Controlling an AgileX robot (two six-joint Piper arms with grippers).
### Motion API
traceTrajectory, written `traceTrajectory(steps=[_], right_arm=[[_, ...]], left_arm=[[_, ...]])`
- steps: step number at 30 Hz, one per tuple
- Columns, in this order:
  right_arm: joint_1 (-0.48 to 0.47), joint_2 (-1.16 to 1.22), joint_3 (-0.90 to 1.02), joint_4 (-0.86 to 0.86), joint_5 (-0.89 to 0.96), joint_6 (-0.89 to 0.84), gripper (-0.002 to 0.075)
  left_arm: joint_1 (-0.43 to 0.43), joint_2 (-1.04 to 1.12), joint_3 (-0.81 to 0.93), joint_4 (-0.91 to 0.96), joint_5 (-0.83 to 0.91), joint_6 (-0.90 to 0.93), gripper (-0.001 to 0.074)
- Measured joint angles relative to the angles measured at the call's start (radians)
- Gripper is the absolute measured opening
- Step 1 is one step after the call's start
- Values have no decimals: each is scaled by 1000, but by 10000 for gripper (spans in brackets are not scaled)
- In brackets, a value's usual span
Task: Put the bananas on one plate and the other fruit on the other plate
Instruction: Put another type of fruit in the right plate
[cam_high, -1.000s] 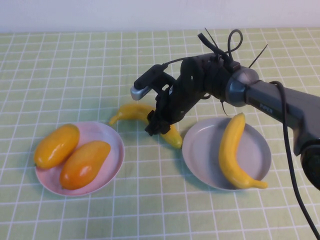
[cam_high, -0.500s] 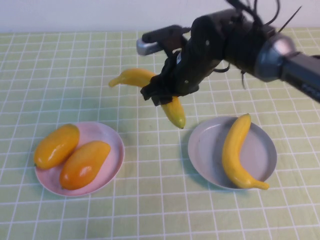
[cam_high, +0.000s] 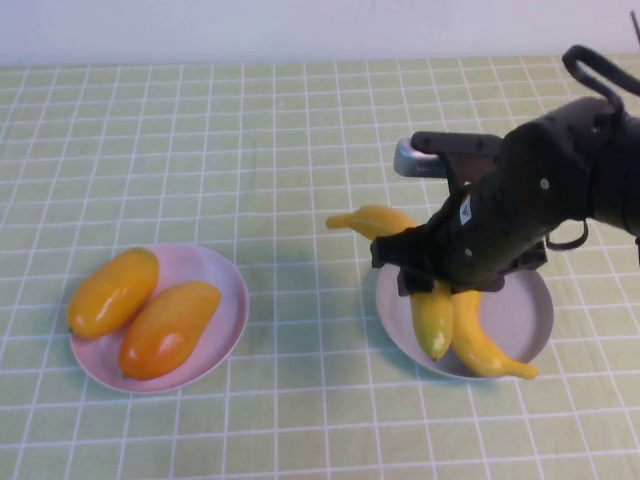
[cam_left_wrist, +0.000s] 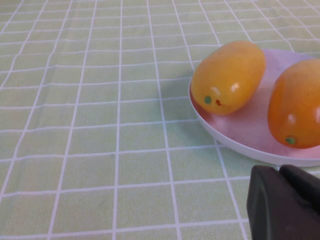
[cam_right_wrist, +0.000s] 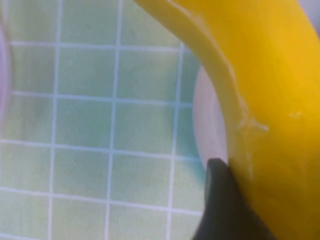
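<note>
Right hand (cam_high: 425, 272) clamps the second banana (cam_high: 415, 270) over the grey-blue plate (cam_high: 525, 320), long axis beside the first banana (cam_high: 482, 340); left hand (cam_left_wrist: 287, 205) unreadable near the pink plate (cam_left_wrist: 250, 135).

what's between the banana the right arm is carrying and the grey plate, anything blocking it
Nothing visible blocks it. The right gripper holds the carried banana over the near-left part of the grey-blue plate. The other banana lies alongside, with bare plate beyond. The left gripper is by the pink plate.
</note>
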Motion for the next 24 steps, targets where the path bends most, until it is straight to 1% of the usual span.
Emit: traceTrajectory(steps=[7, 14, 24], right_arm=[[-2, 79, 37, 35, -63, 17, 316], [-9, 119, 37, 40, -57, 18, 316], [-11, 111, 37, -7, -30, 18, 316]], left_arm=[[0, 0, 0, 0, 0, 0, -1], [0, 0, 0, 0, 0, 0, -1], [0, 0, 0, 8, 0, 0, -1]])
